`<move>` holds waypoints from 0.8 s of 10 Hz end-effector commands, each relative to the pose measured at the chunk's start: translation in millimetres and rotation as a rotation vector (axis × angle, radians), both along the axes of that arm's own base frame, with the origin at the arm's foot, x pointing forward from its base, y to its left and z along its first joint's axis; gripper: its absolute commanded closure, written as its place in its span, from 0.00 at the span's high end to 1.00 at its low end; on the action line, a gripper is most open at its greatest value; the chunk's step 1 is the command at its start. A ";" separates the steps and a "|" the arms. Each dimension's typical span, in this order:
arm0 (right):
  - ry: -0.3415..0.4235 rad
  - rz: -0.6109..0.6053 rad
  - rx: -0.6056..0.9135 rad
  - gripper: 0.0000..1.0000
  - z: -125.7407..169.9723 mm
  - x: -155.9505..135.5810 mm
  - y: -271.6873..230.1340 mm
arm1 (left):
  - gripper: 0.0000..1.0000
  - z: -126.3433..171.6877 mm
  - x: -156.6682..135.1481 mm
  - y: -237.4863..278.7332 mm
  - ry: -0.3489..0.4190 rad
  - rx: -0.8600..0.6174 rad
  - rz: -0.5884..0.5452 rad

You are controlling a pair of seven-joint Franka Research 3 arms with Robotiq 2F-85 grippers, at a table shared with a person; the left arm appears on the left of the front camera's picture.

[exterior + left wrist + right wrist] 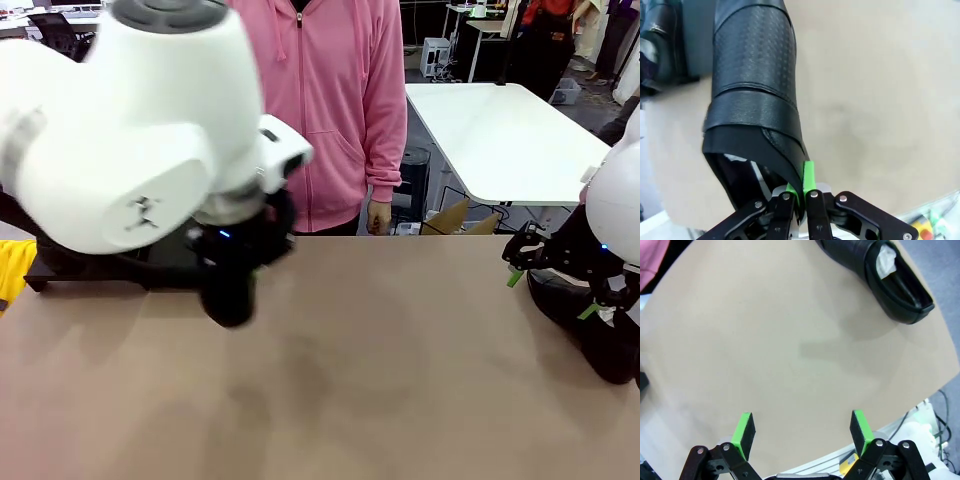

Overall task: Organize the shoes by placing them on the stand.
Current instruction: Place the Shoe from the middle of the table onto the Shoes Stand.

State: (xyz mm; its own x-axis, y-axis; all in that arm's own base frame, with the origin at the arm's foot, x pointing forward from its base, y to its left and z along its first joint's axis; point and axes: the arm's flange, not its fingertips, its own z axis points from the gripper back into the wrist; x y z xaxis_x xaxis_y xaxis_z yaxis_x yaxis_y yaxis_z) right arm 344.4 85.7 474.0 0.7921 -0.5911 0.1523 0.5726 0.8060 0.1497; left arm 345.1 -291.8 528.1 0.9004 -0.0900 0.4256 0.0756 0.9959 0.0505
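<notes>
Left jaws clamped on shoe [752, 85] collar, arm [130, 130] raised over table [400, 380]; right jaws apart, empty.

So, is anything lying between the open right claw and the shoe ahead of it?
Nothing visible does. Just bare table lies between the right claw and the shoe.

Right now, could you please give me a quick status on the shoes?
Left hand shut on rim of one shoe, near the stand. Right hand open, another shoe on table ahead. Person at far edge.
</notes>
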 end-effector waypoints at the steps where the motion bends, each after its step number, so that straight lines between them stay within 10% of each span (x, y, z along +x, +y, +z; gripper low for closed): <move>1: -0.006 0.023 0.013 1.00 0.5 0.9 -0.9 | 0.00 -1.5 35.3 27.3 -0.105 0.061 0.019; 8: -0.006 0.023 0.013 1.00 0.5 0.9 -0.9 | 0.00 -24.2 130.6 95.6 -0.121 0.131 0.026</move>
